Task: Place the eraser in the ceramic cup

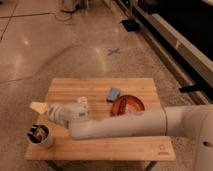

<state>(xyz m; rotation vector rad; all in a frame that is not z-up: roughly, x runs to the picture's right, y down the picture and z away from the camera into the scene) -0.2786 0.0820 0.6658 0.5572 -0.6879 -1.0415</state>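
The white ceramic cup stands at the table's front left corner. The eraser sits upright inside it, its dark body and red stripe showing above the rim. My gripper hovers a little above and behind the cup, apart from it, open and holding nothing. The pale arm reaches in from the right, across the front half of the table.
On the wooden table, a white tube-like bottle stands right behind my wrist. A small blue block lies near the middle, with a wide orange-red bowl beside it. The table's left edge is close to the cup.
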